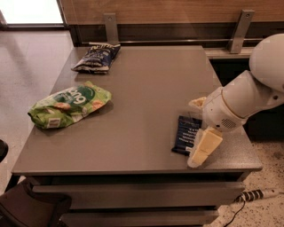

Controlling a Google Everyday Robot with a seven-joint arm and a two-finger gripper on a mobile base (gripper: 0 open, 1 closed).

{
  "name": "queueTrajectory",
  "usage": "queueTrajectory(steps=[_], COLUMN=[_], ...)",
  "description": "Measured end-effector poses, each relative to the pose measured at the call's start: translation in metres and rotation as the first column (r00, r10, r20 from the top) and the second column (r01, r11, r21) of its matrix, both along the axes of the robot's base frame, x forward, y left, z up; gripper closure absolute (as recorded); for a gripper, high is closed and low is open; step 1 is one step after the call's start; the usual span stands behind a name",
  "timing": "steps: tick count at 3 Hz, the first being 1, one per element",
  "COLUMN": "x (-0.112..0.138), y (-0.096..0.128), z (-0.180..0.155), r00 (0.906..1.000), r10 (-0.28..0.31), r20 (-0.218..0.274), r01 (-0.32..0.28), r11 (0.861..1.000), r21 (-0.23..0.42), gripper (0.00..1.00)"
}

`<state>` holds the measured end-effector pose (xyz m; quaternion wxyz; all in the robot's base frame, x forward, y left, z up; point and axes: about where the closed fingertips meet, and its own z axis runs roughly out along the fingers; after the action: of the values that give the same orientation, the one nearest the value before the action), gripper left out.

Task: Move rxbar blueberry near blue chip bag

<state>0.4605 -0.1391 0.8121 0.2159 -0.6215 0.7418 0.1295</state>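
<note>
- Floor (26, 62): pale and glossy, running along the left of the table.
- Dark seat (31, 208): sitting at the lower left, below the table's front edge.
- Light-green bag (69, 106): lying on the table's left side, its long axis running left to right.
- blue chip bag (96, 57): crinkled navy, lying at the far left corner of the table, beyond the green bag and well apart from the bar.
- Table (146, 84): flat grey top, carrying all 3 packages; 2 grey shelves are showing under its front edge.
- Wall (168, 9): wood panelling running behind the table, with 2 metal brackets (111, 26) standing against it.
- rxbar blueberry (185, 134): lying flat near the front right corner; its long axis is running front to back, the far end leaning slightly right, rows of white text facing up.
- gripper (195, 132): reaching down over the bar's right side with its 2 cream fingers (205, 146) spread wide, 1 at the bar's near end and 1 at its far end, pinching nothing.
- Arm (248, 95): white and rounded, entering from the right.
- Power strip (259, 194): lying on the speckled floor at the lower right.
</note>
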Motion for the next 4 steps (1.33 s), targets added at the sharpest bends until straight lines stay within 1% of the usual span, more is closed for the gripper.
queueTrajectory(steps=[1,2,4], x=[0.002,0.002,0.002], y=[0.012,0.013,0.013], z=[-0.018,-0.015,0.002], r00=[0.9994,0.9993,0.9993], r10=[0.029,0.032,0.032], r20=[-0.018,-0.02,-0.02], r01=[-0.028,-0.031,-0.031], r11=[0.999,0.999,0.999], r21=[0.037,0.04,0.04], gripper=[0.16,0.47,0.93])
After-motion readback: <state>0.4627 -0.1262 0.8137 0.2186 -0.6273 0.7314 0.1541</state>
